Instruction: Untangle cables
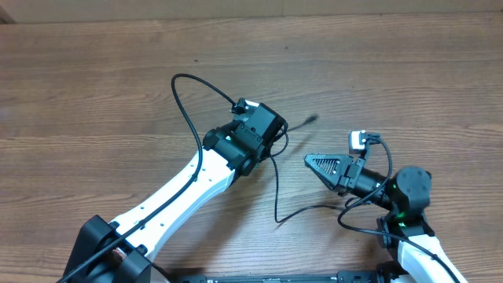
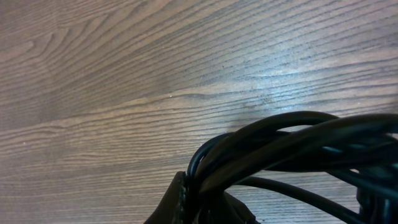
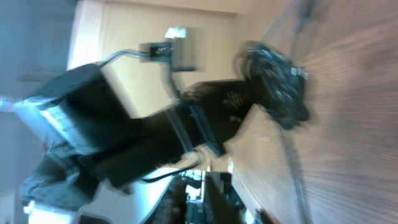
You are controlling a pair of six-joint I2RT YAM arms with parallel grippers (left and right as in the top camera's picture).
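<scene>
The left gripper [image 1: 269, 134] is squeezed shut on a bunch of thin black bendy cables [image 2: 267, 146], probably so loose ends trail over the brown wooden table [image 1: 94, 94]. The right gripper [image 1: 311, 161] looks closed and empty, moving nearby.

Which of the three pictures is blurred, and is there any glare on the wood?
Overhead: sharp, evenly lit. Left wrist: the cables are close and soft, pale glare on the table. Right wrist: heavy motion blur throughout.
</scene>
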